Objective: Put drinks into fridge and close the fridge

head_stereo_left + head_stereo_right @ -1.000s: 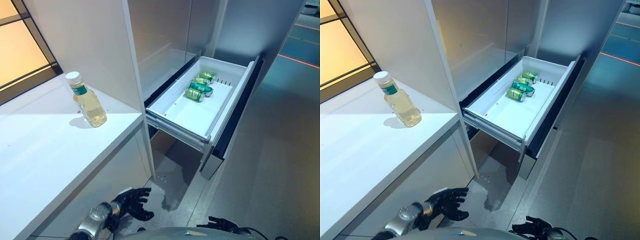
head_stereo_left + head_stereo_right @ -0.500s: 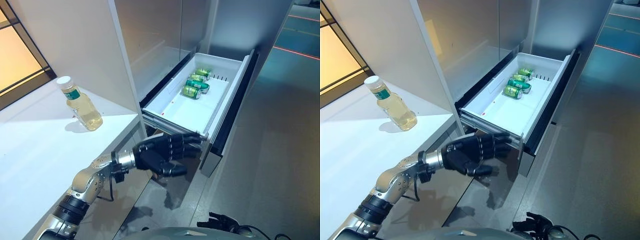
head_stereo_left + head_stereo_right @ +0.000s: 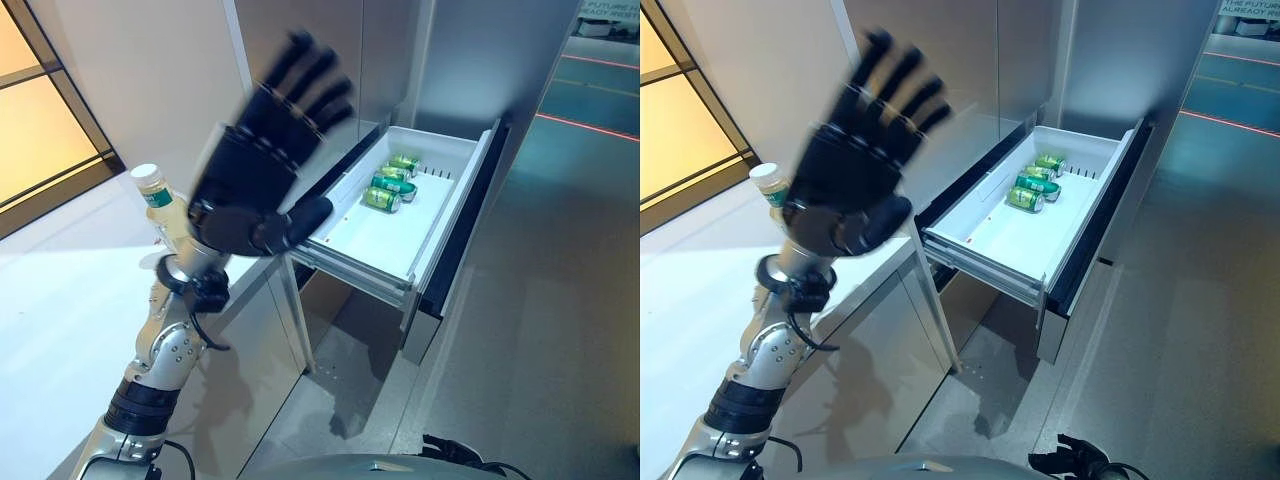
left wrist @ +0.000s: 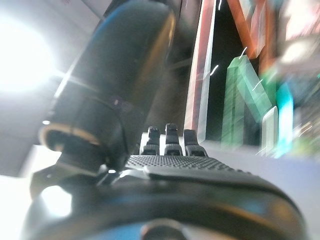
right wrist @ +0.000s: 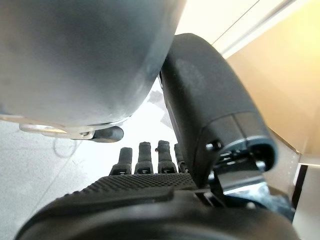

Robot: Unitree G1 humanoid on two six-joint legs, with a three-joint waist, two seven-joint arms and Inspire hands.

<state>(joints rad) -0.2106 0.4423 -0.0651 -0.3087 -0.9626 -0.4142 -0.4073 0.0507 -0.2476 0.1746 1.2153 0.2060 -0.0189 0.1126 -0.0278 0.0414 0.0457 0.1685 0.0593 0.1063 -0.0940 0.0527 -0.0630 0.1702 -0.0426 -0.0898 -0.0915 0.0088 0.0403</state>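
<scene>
Left hand raised, fingers spread, empty, bottle just behind it on counter

Left hand smeared w/ motion blur; strong glare on white counter, warm window light from left; left wrist view streaky.
</scene>
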